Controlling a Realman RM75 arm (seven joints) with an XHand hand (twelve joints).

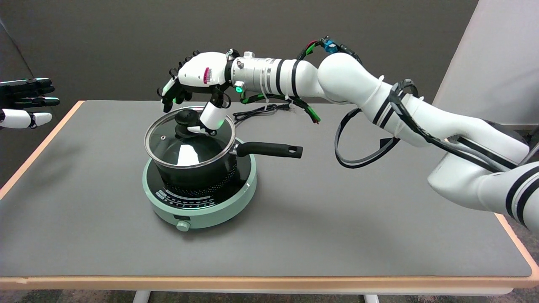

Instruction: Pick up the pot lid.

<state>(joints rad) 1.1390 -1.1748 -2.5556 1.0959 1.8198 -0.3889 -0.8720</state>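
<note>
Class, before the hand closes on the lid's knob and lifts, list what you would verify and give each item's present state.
1. Lid seated on the pot: ok, rim lies level.
2. Right hand over the knob: ok.
3. Thumb touching the knob: ok, it rests at the knob's right side.
4. Other fingers closed on the knob: not ok, they hang apart above it.
5. Pot centred on the cooker: ok.
6. Firm grip: cannot tell.
</note>
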